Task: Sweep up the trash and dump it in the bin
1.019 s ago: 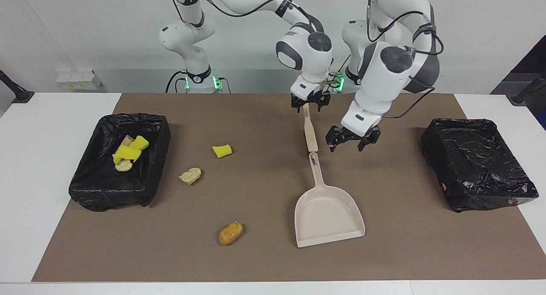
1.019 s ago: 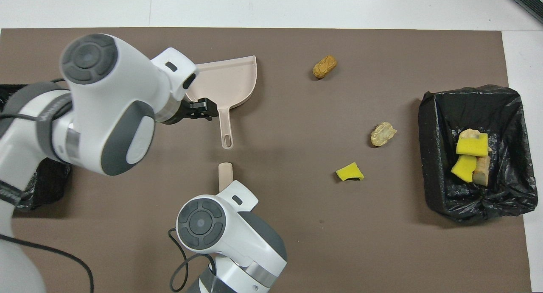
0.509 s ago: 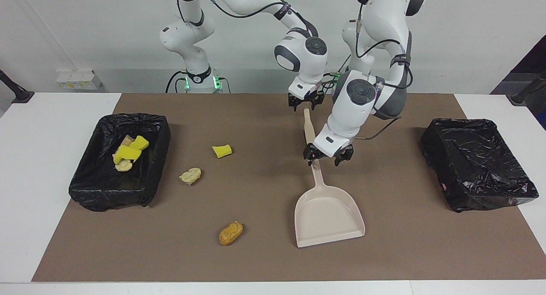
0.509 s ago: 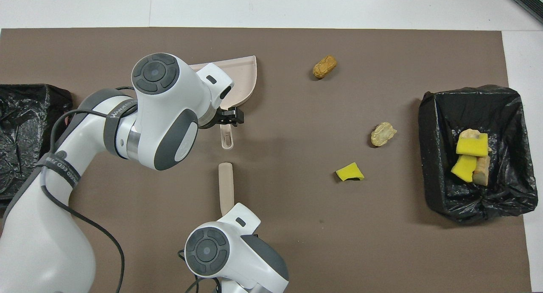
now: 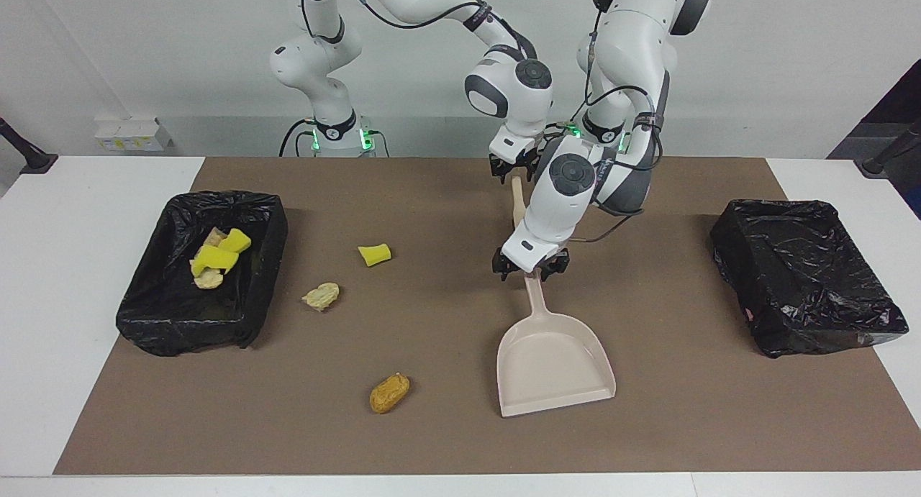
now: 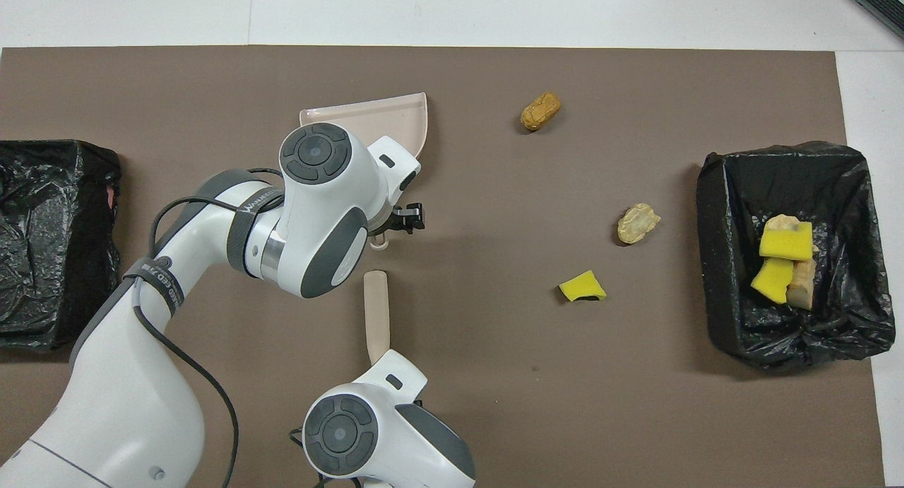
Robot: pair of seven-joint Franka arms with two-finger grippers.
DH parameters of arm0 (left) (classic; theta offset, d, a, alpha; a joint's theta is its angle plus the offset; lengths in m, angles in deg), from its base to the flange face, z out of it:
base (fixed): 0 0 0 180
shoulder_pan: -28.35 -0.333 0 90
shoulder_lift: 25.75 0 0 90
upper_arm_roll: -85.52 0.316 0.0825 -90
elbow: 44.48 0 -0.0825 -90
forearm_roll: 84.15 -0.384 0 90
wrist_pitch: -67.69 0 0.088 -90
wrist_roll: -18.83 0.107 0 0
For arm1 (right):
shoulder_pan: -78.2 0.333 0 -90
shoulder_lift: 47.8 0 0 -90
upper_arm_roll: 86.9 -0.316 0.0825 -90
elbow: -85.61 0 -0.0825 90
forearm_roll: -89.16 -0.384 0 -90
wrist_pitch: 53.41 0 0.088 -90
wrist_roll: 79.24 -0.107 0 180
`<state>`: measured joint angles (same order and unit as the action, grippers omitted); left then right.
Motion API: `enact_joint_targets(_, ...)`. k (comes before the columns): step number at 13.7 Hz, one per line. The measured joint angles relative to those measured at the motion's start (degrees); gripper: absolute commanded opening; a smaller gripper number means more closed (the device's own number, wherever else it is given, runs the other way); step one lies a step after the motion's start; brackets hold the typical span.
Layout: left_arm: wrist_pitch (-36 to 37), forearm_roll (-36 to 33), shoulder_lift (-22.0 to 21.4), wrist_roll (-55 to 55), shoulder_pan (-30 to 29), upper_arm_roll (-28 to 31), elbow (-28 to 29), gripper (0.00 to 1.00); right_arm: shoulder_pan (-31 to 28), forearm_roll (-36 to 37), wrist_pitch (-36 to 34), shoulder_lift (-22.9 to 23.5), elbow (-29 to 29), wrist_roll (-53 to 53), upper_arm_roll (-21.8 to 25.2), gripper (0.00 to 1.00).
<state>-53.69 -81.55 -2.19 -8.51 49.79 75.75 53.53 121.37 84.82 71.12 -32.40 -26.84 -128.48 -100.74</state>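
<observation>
On the table, three scraps of trash lie loose: a yellow chunk (image 5: 374,254), a beige lump (image 5: 321,295), an orange-brown lump (image 5: 389,393); more sit in the bin (image 5: 173,324) toward the right arm's end. The left end effector (image 5: 530,265) straddles the dustpan (image 5: 554,360) handle, fingers spread. The right end effector (image 5: 514,168) is over the brush handle (image 5: 518,201); its grip cannot be told.

Trash (image 5: 321,295): three scraps loose on mat, others in bin (image 5: 173,324).
</observation>
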Motion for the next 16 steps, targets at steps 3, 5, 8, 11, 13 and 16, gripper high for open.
enact_joint_targets(3, 0.9, -0.1, -0.2, 0.0, 0.0, 0.3, -0.3, 0.00, 0.0, 0.0, 0.2, 0.0, 0.0, 0.0, 0.0, 0.00)
enact_joint_targets(5, 1.0, -0.5, -0.3, 0.4, -0.1, 0.4, -0.4, 0.00, 0.0, 0.0, 0.3, 0.0, 0.0, 0.0, 0.0, 0.00)
enact_joint_targets(8, 2.1, -1.2, -1.5, 2.1, -0.2, 1.1, -1.2, 0.00, -0.4, 0.0, 0.2, -0.2, 0.2, 0.0, 0.3, 0.00)
enact_joint_targets(11, 3.8, -2.8, -3.8, 3.4, -1.4, 1.7, -1.3, 0.00, -2.3, 0.0, -2.3, -2.0, 0.2, -2.3, 0.6, 0.00)
enact_joint_targets(13, 6.1, -3.9, -5.9, 7.9, -3.2, 2.0, -1.5, 0.00, -5.4, 0.0, -6.1, -4.6, -0.1, -3.1, 0.6, 0.00)
enact_joint_targets(16, 10.9, -4.2, -9.9, 20.6, -7.9, 2.3, -1.5, 0.00, -10.6, 0.0, -13.1, -10.8, -1.7, -3.1, 0.7, 0.00)
